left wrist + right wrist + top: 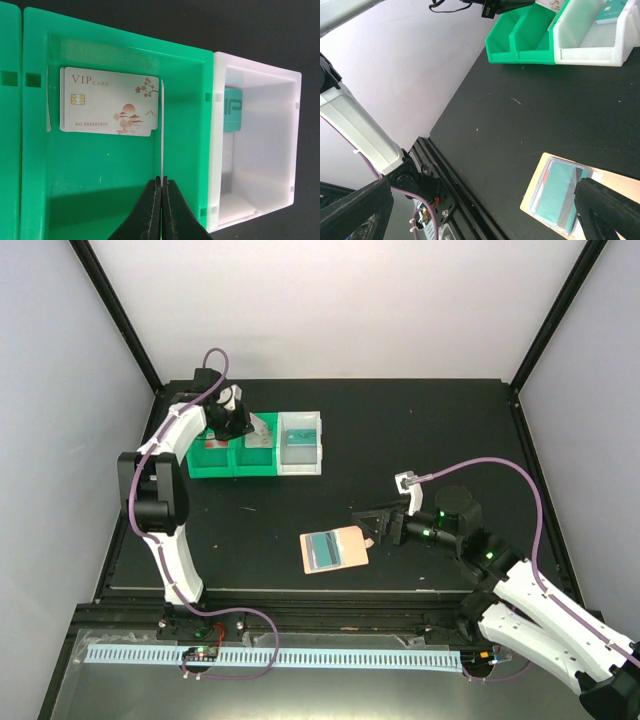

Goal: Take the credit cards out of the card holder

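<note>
The tan card holder lies open on the black table, with a teal credit card in its pocket and a red card edge beside it. My right gripper stands open just right of the holder, one finger over its corner, holding nothing. My left gripper is shut on a thin pale card, seen edge-on above the green bin. A white VIP card lies in that bin. Another teal card lies in the white bin.
The green bin and white bin stand side by side at the back left of the table. The table's near edge is a black rail. Grey walls enclose the table on the left, right and back.
</note>
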